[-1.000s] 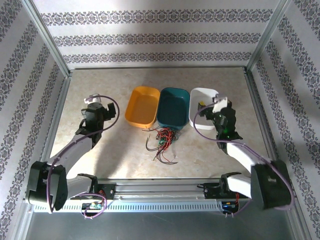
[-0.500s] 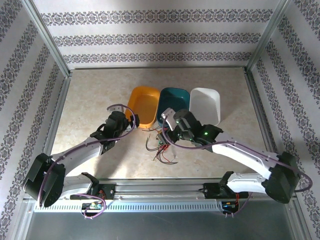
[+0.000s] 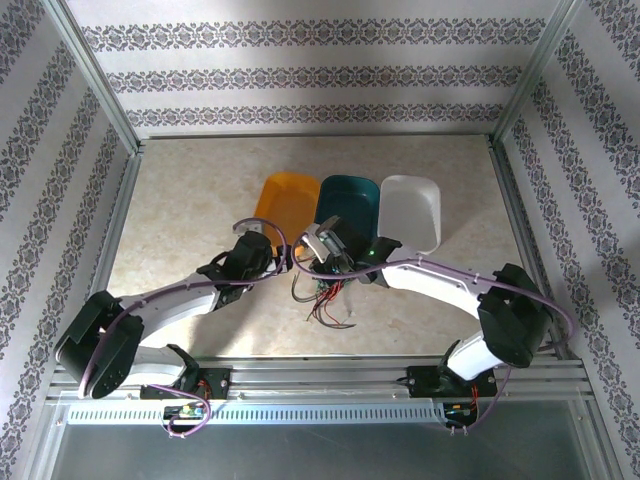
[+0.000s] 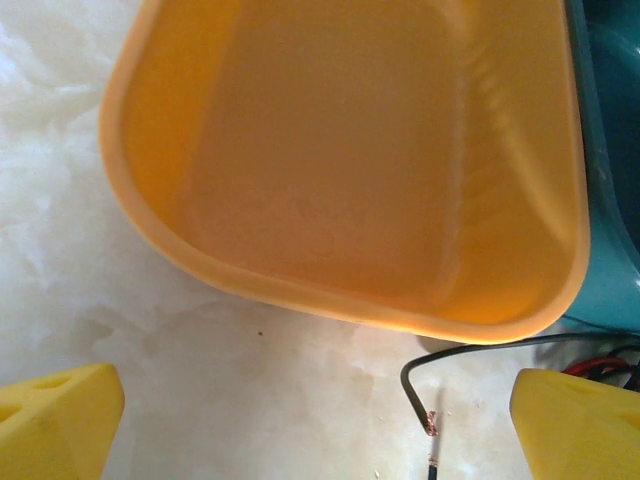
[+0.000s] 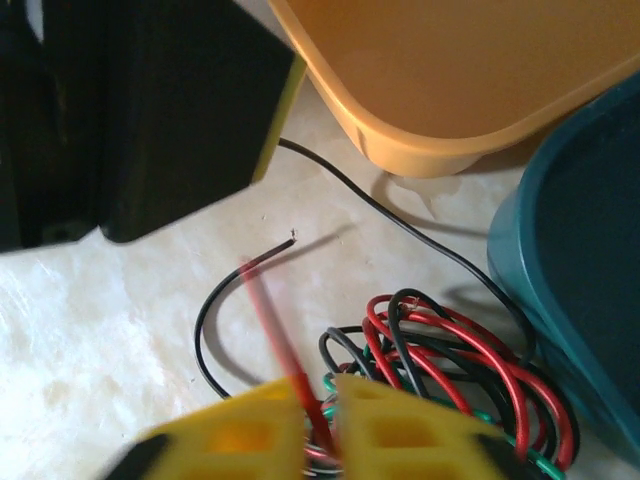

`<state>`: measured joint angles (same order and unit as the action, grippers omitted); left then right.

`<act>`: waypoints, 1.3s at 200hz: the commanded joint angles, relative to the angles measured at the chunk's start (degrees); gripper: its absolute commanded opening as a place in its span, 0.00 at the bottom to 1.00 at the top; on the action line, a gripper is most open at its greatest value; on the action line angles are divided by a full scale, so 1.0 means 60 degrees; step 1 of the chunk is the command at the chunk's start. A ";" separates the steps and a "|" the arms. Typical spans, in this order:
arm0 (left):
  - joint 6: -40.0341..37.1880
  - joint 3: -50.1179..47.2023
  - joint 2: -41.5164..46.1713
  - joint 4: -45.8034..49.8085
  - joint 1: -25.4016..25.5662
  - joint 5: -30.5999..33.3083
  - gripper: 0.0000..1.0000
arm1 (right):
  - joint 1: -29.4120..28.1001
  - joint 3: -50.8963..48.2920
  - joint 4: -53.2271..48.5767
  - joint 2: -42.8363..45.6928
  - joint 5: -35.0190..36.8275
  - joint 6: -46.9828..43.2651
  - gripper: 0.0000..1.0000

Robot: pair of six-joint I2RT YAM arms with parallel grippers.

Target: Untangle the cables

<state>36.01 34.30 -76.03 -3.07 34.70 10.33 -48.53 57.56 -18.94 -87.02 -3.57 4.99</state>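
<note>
Left gripper (image 3: 284,258) sits low over the beige marbled tabletop (image 3: 190,200), just off the near corner of the orange-yellow plastic tray (image 3: 285,200). Its jaws are spread wide w/ nothing between them. In the left wrist view the two yellow pads (image 4: 55,420) sit at opp. bottom corners, w/ bare tabletop between and the tray's rim just ahead. A black wire end (image 4: 430,423) w/ a bared copper tip curls in near the right-hand pad, touching neither pad.

Next right, the tangle of thin red, green and black cables (image 3: 325,295) lies on the tabletop. It is just in front of the gap between the orange-yellow tray and the dark teal plastic tray (image 3: 350,205). One black loop trails off left, towards the left gripper. A few loose ends fan out on the near side.

Right gripper (image 3: 320,268) is above the far edge of the tangle, its arm reaching across from the right. In the right wrist view its yellow pads are closing around a red strand (image 5: 278,340) that runs up and left out of the pile, blurred. The dark block (image 5: 140,110) at top left of that view is prob. the left gripper's body; can't be sure.

Rightmost, a white plastic tray (image 3: 412,210) sits against the teal one, well apart from the cables.
</note>
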 commanded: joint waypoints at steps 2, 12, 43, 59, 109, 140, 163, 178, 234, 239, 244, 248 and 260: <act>-0.0497 0.0363 -0.0177 0.0239 0.0171 -0.0238 0.99 | 0.0301 0.0124 0.0367 0.0165 -0.0516 0.0295 0.00; -0.0721 0.0452 -0.0268 0.0133 0.0193 -0.0504 0.99 | 0.0347 0.0025 0.0468 0.0488 -0.0651 0.0278 0.00; -0.1775 0.0787 -0.0558 -0.0022 0.0263 -0.1800 0.99 | 0.0800 -0.0358 0.0644 0.1821 -0.1240 0.0437 0.00; -0.2270 0.0942 -0.0618 -0.0030 0.0306 -0.2552 0.99 | 0.1210 -0.0613 0.0831 0.2594 -0.1909 0.0655 0.00; -0.2853 0.1213 -0.0429 -0.0304 0.0340 -0.4641 0.99 | 0.2396 -0.0947 0.1202 0.3585 -0.3107 0.1525 0.00; -0.3292 0.1479 -0.0485 0.0165 0.0411 -0.5276 0.99 | 0.2728 -0.1067 0.1782 0.3802 -0.3344 0.2077 0.00; -0.3396 0.1674 -0.0920 0.0187 0.0523 -0.5229 0.99 | 0.3106 -0.1029 0.2389 0.4054 -0.3728 0.2684 0.00; -0.3283 0.1750 -0.1305 -0.0151 0.0615 -0.5270 0.99 | 0.3330 -0.0870 0.2640 0.4208 -0.3941 0.3005 0.00; -0.3365 0.2514 -0.2977 -0.0758 0.0897 -0.5537 0.97 | 0.4161 -0.0736 0.3818 0.4674 -0.3810 0.4685 0.00; -0.3354 0.2587 -0.3109 -0.0809 0.0897 -0.5542 0.93 | 0.4177 -0.0718 0.3843 0.4661 -0.3799 0.4779 0.00; -0.3343 0.2647 -0.3224 -0.0869 0.0897 -0.5568 0.86 | 0.4191 -0.0702 0.3870 0.4660 -0.3806 0.4843 0.00; -0.3325 0.2705 -0.3305 -0.0913 0.0904 -0.5560 0.81 | 0.4192 -0.0677 0.3880 0.4660 -0.3800 0.4885 0.00; -0.3293 0.2840 -0.3529 -0.1029 0.0903 -0.5582 0.67 | 0.4207 -0.0685 0.3889 0.4688 -0.3668 0.4995 0.00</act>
<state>16.62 48.77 -95.13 -5.78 39.44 -22.50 -23.64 51.64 0.08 -59.77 -25.17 30.63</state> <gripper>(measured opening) 0.791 0.046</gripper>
